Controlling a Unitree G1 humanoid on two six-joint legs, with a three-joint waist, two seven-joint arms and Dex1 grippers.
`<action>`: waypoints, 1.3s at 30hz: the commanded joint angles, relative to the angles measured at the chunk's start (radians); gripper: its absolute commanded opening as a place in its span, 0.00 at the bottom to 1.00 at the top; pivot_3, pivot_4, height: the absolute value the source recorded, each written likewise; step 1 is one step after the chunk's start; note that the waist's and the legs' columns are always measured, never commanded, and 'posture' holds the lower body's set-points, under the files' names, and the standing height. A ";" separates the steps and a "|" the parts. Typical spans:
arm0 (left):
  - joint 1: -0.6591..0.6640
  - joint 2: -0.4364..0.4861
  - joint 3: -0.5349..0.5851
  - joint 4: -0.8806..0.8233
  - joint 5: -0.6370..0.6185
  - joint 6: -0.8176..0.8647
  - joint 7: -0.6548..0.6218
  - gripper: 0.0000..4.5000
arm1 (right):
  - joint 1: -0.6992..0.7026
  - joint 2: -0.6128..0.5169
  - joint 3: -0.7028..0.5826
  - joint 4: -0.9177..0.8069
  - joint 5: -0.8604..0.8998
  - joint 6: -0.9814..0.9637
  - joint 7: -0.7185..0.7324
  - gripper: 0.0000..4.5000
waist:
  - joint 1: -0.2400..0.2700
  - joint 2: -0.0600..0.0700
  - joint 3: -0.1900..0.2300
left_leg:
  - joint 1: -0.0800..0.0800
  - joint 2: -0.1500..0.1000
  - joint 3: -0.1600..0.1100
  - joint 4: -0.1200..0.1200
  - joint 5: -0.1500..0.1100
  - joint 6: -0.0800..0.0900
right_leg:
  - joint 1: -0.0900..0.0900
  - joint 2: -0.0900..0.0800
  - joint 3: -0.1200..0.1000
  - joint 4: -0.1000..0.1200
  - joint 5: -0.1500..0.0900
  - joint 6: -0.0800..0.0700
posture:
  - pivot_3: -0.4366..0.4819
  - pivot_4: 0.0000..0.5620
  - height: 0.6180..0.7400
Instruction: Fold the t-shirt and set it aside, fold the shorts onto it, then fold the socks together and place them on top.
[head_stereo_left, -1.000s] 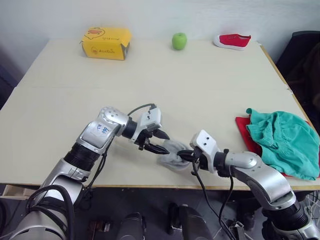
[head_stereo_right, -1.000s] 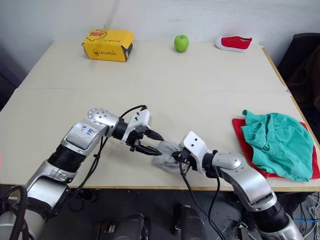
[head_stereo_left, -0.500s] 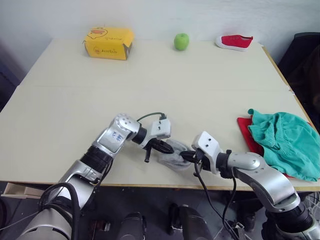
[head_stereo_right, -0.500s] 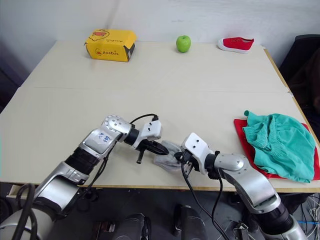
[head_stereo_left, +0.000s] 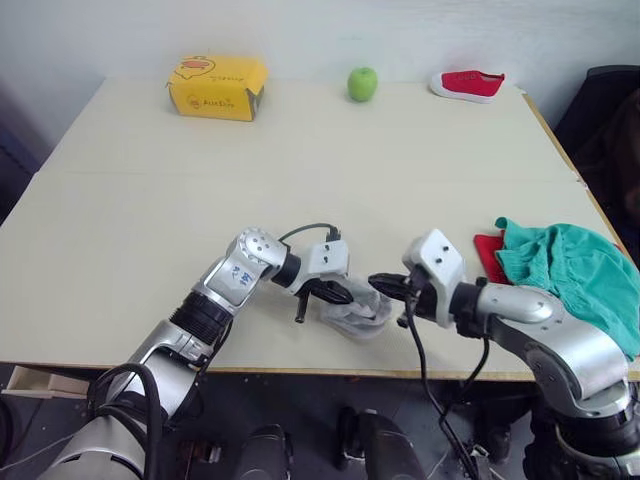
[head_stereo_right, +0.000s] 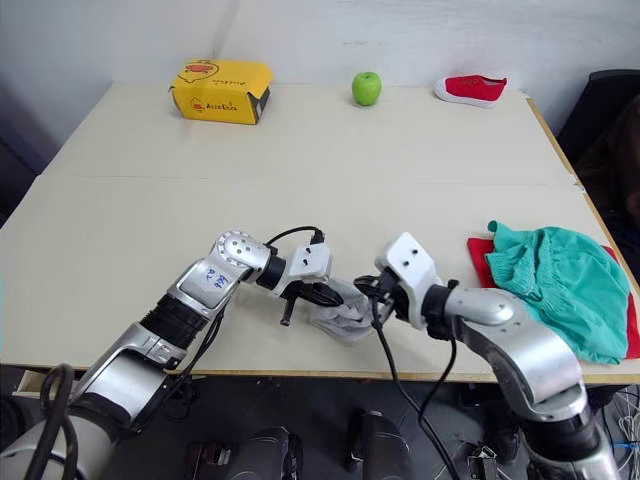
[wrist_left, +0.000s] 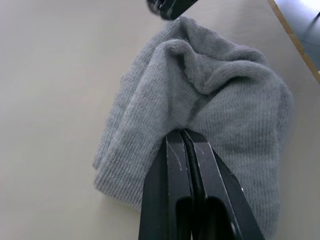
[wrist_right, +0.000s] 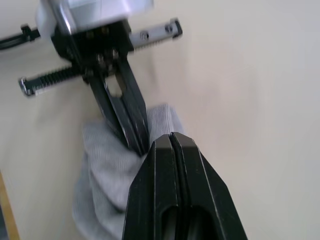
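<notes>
Socks (head_stereo_right: 342, 309): one bundle of light grey knit, lying on the table (head_stereo_right: 330, 170) close to its near edge, between my two grippers. Soft, limp and light by my judgement; the ribbed fabric should give good purchase but will slump and unfold if taken by a single layer. Best hold, I judge: pinch through both layers at the thick folded middle.

Left gripper (wrist_left: 182, 136): fingers pressed together, tips resting on or digging into the sock bundle from my left side; whether any cloth is caught between them I cannot tell.

Right gripper (wrist_right: 171, 141): fingers pressed together, nothing between them, tips just above and beside the bundle's right end, almost meeting the left gripper's tips.

Shorts (head_stereo_right: 552, 283): teal, crumpled in a heap at my right table edge, lying on top of the t-shirt (head_stereo_right: 480, 253), of which a red strip shows. Well apart from the socks.

Far edge, left to right: yellow box (head_stereo_right: 219, 89), green apple (head_stereo_right: 366, 87), red shoe (head_stereo_right: 475, 89).
</notes>
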 joint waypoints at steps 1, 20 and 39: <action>0.023 0.009 -0.022 0.008 0.048 0.009 0.007 0.01 | 0.013 0.013 0.062 0.018 -0.032 -0.023 -0.023 0.00 | -0.001 0.000 0.000 | 0.000 0.000 0.000 0.000 0.000 0.000 | 0.000 0.000 0.000 0.000 0.000 0.000 | 0.48 0.27 1.00; 0.030 -0.002 -0.022 -0.016 0.061 -0.004 0.015 0.00 | 0.258 -0.052 -0.313 -0.043 0.396 0.267 0.043 0.04 | 0.000 0.000 0.000 | 0.000 0.000 0.001 0.000 -0.002 0.004 | 0.000 0.000 0.000 0.000 0.000 0.000 | 0.48 0.27 1.00; 0.050 0.002 -0.013 -0.076 0.081 0.026 0.029 0.00 | 0.106 0.143 -0.368 0.547 1.397 0.388 -0.894 0.99 | -0.005 0.004 -0.002 | 0.001 0.000 0.002 0.000 -0.001 0.002 | 0.000 -0.002 0.001 0.001 0.001 0.000 | 0.48 0.27 1.00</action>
